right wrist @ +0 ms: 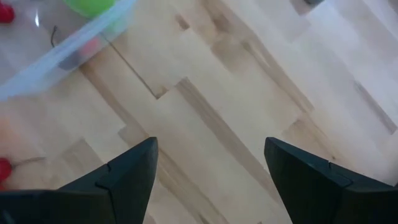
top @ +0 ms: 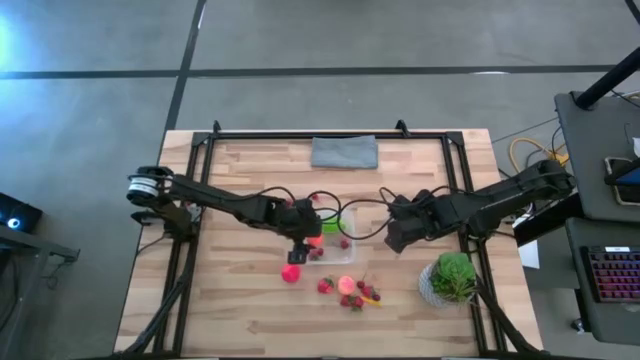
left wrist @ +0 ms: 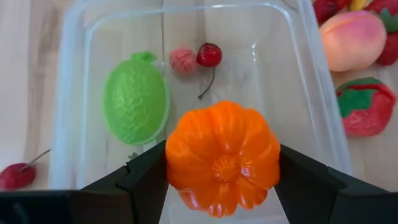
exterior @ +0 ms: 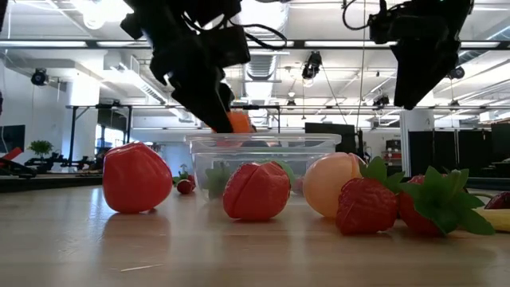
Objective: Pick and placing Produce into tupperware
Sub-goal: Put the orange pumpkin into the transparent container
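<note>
The clear tupperware (left wrist: 67, 93) stands mid-table (top: 338, 250). A green ball (left wrist: 135, 99), a small pink berry (left wrist: 183, 61) and a dark-red cherry (left wrist: 209, 55) lie on its bottom. Just above its opening hangs an orange ribbed ball (left wrist: 222, 158), with my left gripper (left wrist: 222, 171) shut on it; the low view shows the ball (exterior: 237, 121) close over the rim. My right gripper (right wrist: 211, 180) stands open over bare wood to the right of the box (top: 400, 238), with nothing between its fingers. My left gripper pinches the orange ball by two opposite ribbed sides (left wrist: 175, 155) between its two fingers. The fingers (left wrist: 146, 177) slant down from the table's left side. The ball is lifted clear, over the tupperware's opening, its dimpled end toward the wrist camera.
Loose produce lies near the box's near side: a red ball (top: 292, 273), a peach ball (top: 347, 285), strawberries (top: 366, 296) and a cherry (left wrist: 17, 176). A grey folded cloth (top: 345, 152) lies at the far edge. A potted plant (top: 452, 278) stands near right.
</note>
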